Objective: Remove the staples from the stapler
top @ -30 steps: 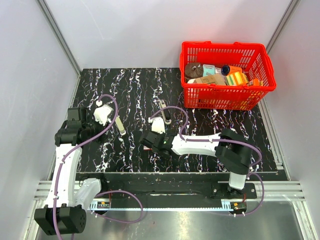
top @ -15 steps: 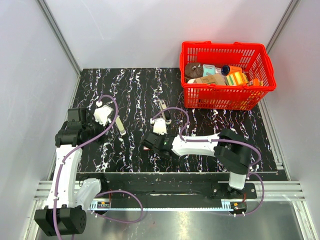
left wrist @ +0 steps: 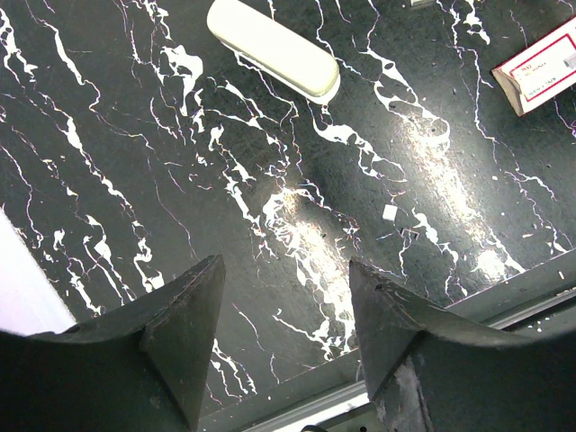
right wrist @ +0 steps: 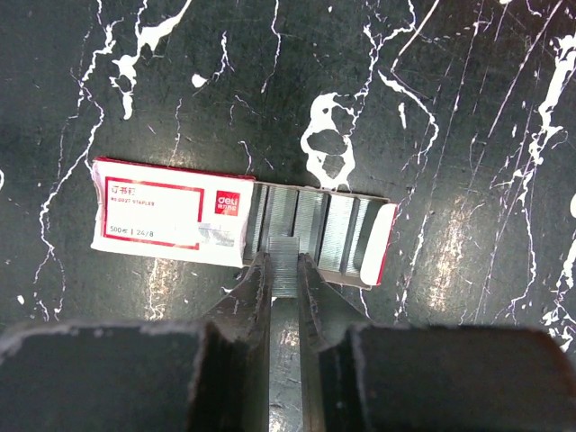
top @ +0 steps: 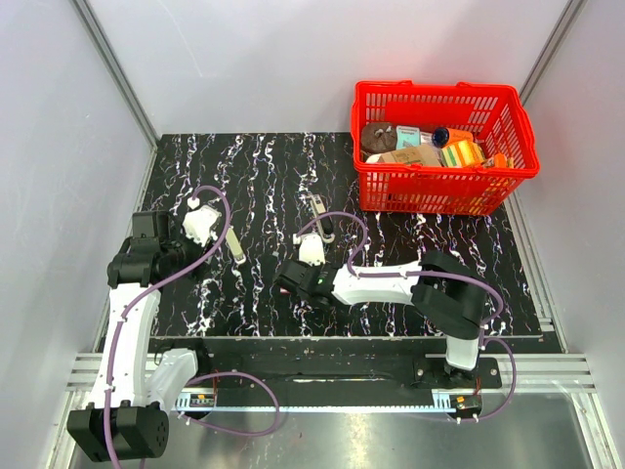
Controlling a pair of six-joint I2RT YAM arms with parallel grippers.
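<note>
The stapler (top: 319,216), slim and black with a silver top arm, lies on the black marble table mid-back. It shows in neither wrist view. My right gripper (top: 292,280) hangs left of and nearer than it. In the right wrist view the right gripper (right wrist: 284,265) is shut on a short strip of staples (right wrist: 284,245). It holds the strip over the open tray (right wrist: 324,231) of the red-and-white staple box (right wrist: 171,212). My left gripper (top: 187,262) is open and empty at the table's left side (left wrist: 286,279).
A cream oblong object (top: 235,244) lies between the arms and shows in the left wrist view (left wrist: 274,47). The staple box also shows there (left wrist: 540,67). A red basket (top: 444,186) holding several items stands at the back right. The table's front edge (left wrist: 378,382) is near the left gripper.
The right arm has shifted slightly to the left with the staple strip in its jaws. The left arm has not moved.
</note>
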